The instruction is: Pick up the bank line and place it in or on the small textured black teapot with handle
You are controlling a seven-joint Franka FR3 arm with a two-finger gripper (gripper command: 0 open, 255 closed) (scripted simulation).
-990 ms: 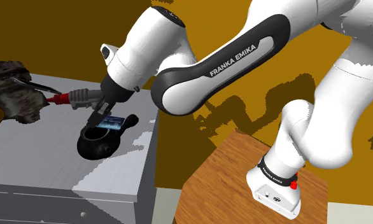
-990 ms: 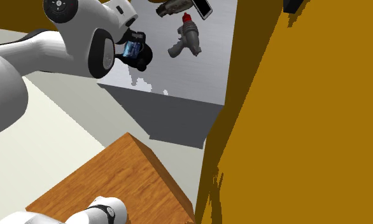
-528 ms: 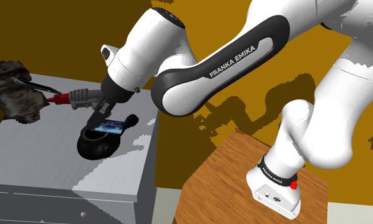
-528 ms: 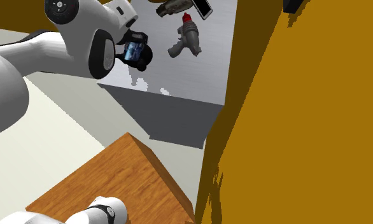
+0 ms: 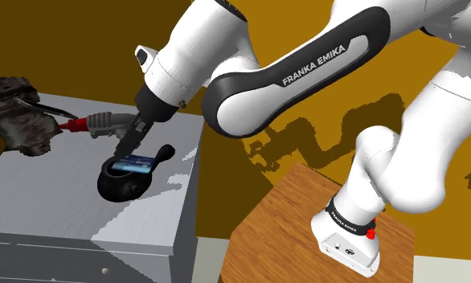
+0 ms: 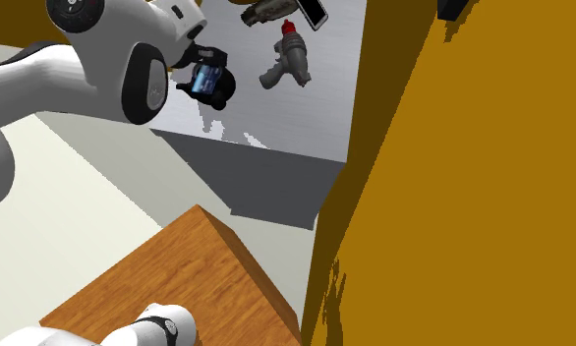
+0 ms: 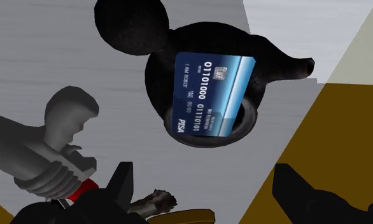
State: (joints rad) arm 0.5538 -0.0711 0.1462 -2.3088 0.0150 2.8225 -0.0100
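Card (image 7: 212, 95), blue, now lies flat across the mouth of the black teapot (image 7: 272, 58), resting on its rim; a second ago it hung tilted between the fingers just above the pot. The gripper (image 7: 204, 175) has let go and risen, and the arm's elbow sits higher in the shoulder view. Its fingers stand wide apart and empty, with the card straight ahead of them and clear of both. The teapot sits near the edge of the grey table (image 5: 33, 201), beside a grey and red tool (image 5: 93, 123)
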